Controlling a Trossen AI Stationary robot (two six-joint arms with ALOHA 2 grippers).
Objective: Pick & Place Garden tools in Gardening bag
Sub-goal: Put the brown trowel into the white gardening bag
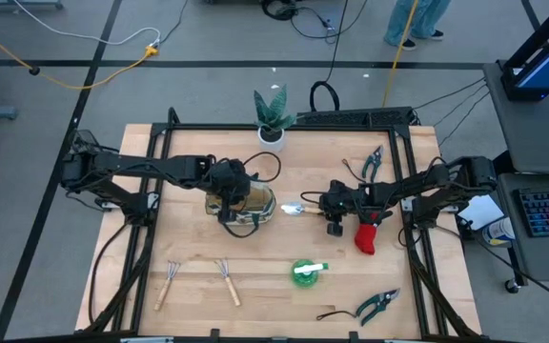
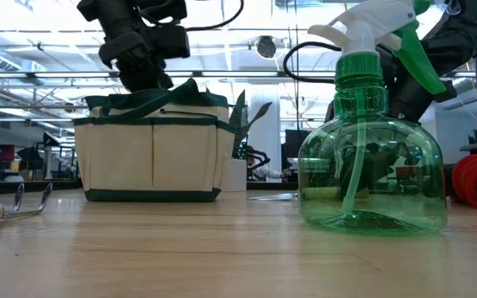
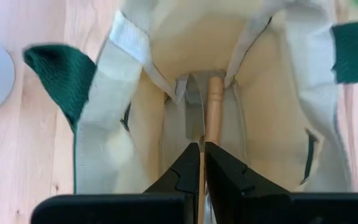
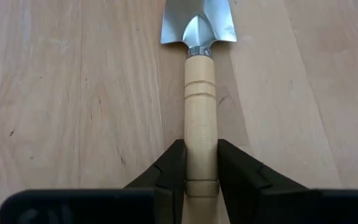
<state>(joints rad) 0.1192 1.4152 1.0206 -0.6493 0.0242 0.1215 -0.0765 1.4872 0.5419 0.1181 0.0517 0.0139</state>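
Observation:
The cream gardening bag point(image 1: 254, 206) with green trim stands at the table's middle and also shows in the low view point(image 2: 151, 149). My left gripper point(image 1: 232, 187) is above its open mouth, shut on a wooden-handled tool point(image 3: 214, 112) that reaches down inside. My right gripper point(image 1: 330, 204) is to the bag's right, shut on a wooden-handled metal trowel point(image 4: 201, 81); its blade point(image 1: 294, 208) points toward the bag. Two mini rakes point(image 1: 170, 281) point(image 1: 227, 282), a green spray bottle point(image 1: 305, 272), two pruning shears point(image 1: 372, 164) point(image 1: 379, 305) and a red glove point(image 1: 368, 236) lie on the table. My left gripper pinches a thin part of the tool point(image 3: 201, 180) between its two shut fingers, from above, pointing down into the bag. The wooden handle point(image 3: 214, 93) hangs below the fingers inside the bag, its round end lowest. My right gripper pinches the trowel's wooden handle near its free end point(image 4: 201, 177), one finger on each side. The fingers lie along the handle, coming from the table's right. The trowel is about level at the table top, blade toward the bag.
A green plant in a white pot point(image 1: 273, 119) stands at the far edge behind the bag. The spray bottle point(image 2: 371, 157) stands close before the low camera. The red glove lies just near-right of my right gripper. A person's legs point(image 1: 417, 21) show beyond the table.

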